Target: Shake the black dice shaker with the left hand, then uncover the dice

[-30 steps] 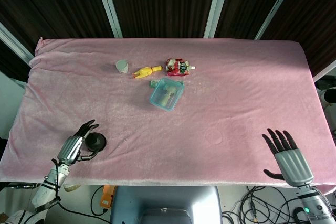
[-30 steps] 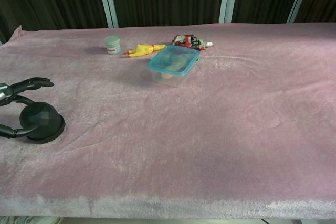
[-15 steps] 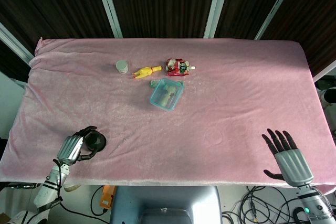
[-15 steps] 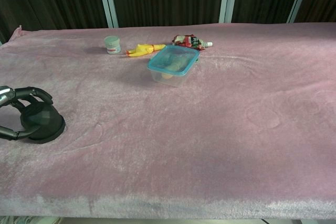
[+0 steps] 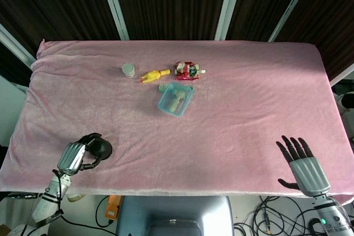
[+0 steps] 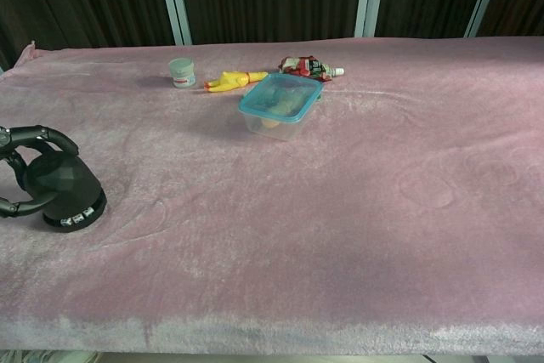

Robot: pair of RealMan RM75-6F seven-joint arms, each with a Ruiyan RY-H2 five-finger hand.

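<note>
Closed further around the black dice shaker [image 6: 64, 193] than a second before, when the fingers had still been spread wide and barely touching it. Wrapped now by the left hand [image 5: 77, 155], with fingers [image 6: 38, 135] curled over the top and another hooked low at the near side in the chest view. Tilted a little compared with half a second earlier, its lid raised off the base, showing white dice that had not been visible then; probably just lifted or rocked at one edge, though still on or very near the pink worktop [image 5: 249, 98] at its front-left corner. Taken as the grasp being completed and the lid being lifted off to uncover the dice, not as shaking proper. Three white dice visible in the base, being uncovered now. Kept in the same place throughout, the right hand [image 5: 303, 165]: off the front-right edge, fingers spread apart, holding nothing. Left untouched at the far middle: the teal-lidded container [image 5: 176, 99], yellow toy [image 5: 155, 75], red pouch [image 5: 187, 70] and small jar [image 5: 128, 70].
</note>
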